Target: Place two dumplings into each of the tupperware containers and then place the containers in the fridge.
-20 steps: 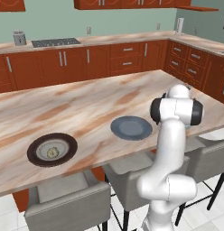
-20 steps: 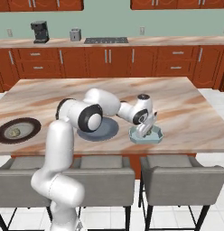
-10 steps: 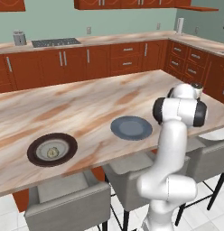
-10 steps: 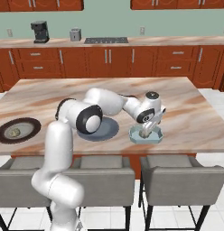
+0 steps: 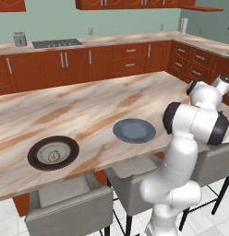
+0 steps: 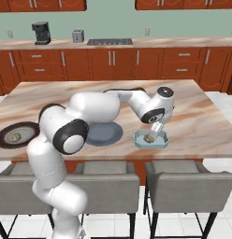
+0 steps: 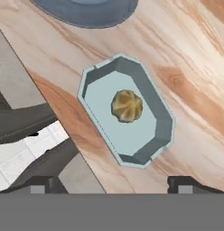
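Observation:
A pale blue tupperware container (image 6: 161, 141) (image 7: 93, 79) sits near the island's front edge with one tan pleated dumpling (image 6: 148, 137) (image 7: 127, 106) in its middle. My gripper (image 6: 157, 130) (image 7: 114, 184) hangs open just above it, nothing between its fingertips (image 7: 186, 183). Another dumpling (image 6: 15, 137) (image 5: 53, 156) lies on the dark-rimmed plate (image 6: 3, 140) (image 5: 38, 161) at the island's far left. The fridge is out of view.
A round grey-blue plate (image 6: 104, 134) (image 5: 134, 130) (image 7: 86, 11) lies beside the container. Grey stools (image 6: 104, 186) (image 5: 70, 207) line the island's near edge. Reddish-brown cabinets, a stovetop (image 6: 110, 41) and a coffee machine (image 6: 41, 32) run along the back wall.
My gripper has spread wider and lifted up out of the container, leaving the dumpling lying inside it.

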Tool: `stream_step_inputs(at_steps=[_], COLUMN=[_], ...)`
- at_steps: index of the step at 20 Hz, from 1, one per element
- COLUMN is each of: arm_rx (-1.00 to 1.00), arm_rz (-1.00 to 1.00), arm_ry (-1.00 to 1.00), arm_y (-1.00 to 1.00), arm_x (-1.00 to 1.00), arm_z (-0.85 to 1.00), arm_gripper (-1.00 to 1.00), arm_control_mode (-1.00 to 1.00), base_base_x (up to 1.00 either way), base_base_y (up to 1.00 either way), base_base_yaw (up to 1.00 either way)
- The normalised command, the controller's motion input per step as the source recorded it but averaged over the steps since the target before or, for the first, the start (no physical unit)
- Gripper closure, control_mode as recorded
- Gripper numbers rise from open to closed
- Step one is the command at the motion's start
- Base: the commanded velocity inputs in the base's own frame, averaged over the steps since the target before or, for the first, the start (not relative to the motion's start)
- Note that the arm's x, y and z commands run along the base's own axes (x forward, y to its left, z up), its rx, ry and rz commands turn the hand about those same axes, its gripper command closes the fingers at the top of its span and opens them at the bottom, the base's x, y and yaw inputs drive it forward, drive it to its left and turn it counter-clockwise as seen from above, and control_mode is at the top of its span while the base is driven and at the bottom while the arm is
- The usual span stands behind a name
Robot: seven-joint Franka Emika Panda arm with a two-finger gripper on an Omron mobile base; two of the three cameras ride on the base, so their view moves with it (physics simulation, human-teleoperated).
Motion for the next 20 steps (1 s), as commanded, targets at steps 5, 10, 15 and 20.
stream_step_inputs(at_steps=[5, 10, 15, 20], arm_rx=[-0.17, -0.31, -0.43, -0.50], arm_rz=[0.37, 0.34, 0.36, 0.24], arm_ry=[-0.21, -0.18, -0.04, -0.17], arm_y=[0.62, 0.72, 1.00, 1.00], arm_x=[-0.99, -0.95, -0.57, -0.05], arm_z=[0.08, 0.44, -0.29, -0.97], arm_gripper=[-1.00, -1.00, -1.00, -1.00], arm_control_mode=[-1.00, -1.00, -1.00, -1.00], base_base_x=[0.00, 0.00, 0.00, 0.00], base_base_y=[0.00, 0.00, 0.00, 0.00], base_base_yaw=[0.00, 0.00, 0.00, 0.00])
